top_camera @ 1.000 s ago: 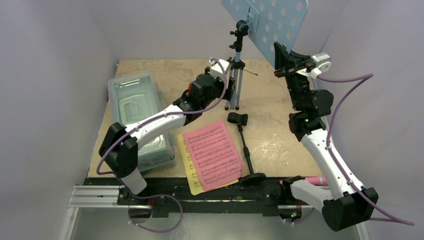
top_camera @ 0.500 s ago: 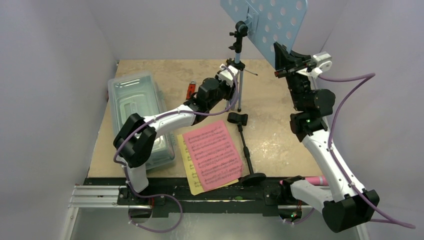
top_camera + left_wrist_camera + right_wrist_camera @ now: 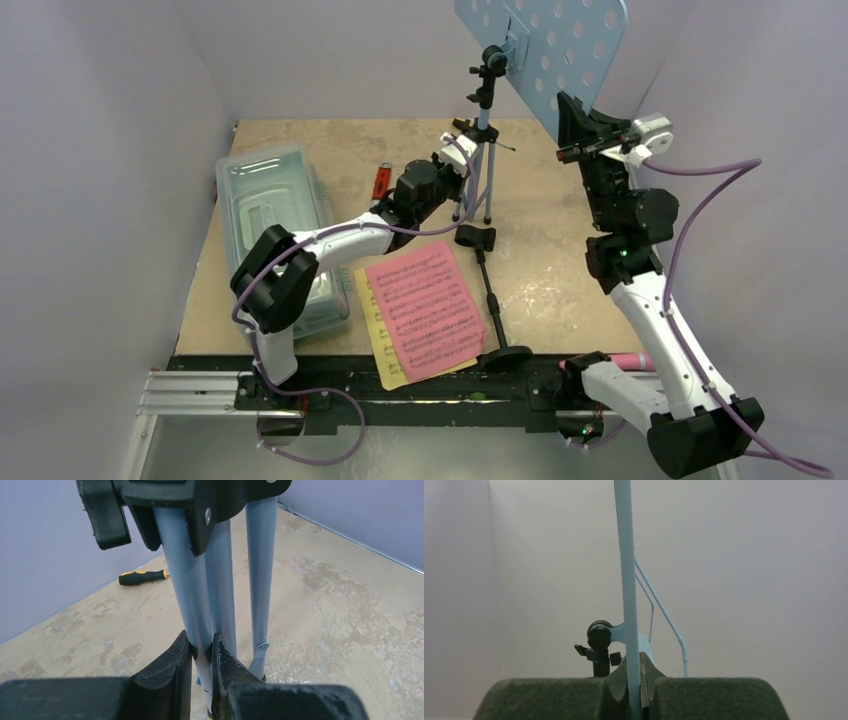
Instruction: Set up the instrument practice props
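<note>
The music stand (image 3: 545, 40) is upright at the far middle of the table (image 3: 560, 280), with its perforated blue desk high up and its tripod legs only narrowly splayed. Both claws hold it. The left gripper (image 3: 201, 642) pinches one tripod leg high up, a finger pressed to each side. The right gripper (image 3: 634, 665) is squeezed onto the thin edge of the desk — at its lower right side in the top view.

Just in front of the tripod the black mic stand (image 3: 490, 285) lies flat, with its clip end toward the legs and its round base at the near edge. Beside it on the left lie the sheet-music pages (image 3: 425, 305), pink over yellow. The pink toy microphone (image 3: 630, 360) lies near the right arm's base.

Farther out, the clear lidded box (image 3: 275, 215) sits at the left, and the red-handled wrench (image 3: 381, 180) lies between it and the left claw. A yellow-and-black screwdriver (image 3: 142, 576) rests by the wall.
</note>
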You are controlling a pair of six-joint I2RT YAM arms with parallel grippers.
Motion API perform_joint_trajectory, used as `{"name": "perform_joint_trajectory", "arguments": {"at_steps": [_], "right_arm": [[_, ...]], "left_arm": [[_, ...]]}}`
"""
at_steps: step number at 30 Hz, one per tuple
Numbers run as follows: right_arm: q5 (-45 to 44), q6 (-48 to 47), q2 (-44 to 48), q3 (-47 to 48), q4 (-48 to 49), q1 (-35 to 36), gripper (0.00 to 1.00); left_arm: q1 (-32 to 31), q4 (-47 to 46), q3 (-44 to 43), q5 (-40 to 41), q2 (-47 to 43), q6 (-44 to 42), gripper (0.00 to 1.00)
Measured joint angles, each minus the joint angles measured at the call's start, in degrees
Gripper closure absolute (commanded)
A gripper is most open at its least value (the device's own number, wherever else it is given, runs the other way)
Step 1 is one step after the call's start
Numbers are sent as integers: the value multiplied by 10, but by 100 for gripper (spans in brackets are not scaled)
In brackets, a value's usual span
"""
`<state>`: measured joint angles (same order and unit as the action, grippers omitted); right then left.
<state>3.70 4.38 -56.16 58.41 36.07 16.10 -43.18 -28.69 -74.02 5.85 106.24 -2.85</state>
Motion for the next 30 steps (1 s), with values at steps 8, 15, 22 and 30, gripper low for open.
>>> {"name": "perform_joint_trajectory", "arguments": {"at_steps": [8, 15, 22, 30], "right_arm": [[-18, 6, 31, -8, 2, 1, 65], [-27, 12, 37, 8, 5, 2, 33], [-48, 19, 25, 84, -110, 3, 2], [-108, 43, 49, 167, -336, 3, 2]], "left_arm": [[-13, -18, 9, 22, 0, -14, 100], [-22, -20, 9, 29, 0, -24, 100], [-25, -22, 8, 32, 2, -23, 100], [-26, -30, 7, 35, 7, -21, 100]]}}
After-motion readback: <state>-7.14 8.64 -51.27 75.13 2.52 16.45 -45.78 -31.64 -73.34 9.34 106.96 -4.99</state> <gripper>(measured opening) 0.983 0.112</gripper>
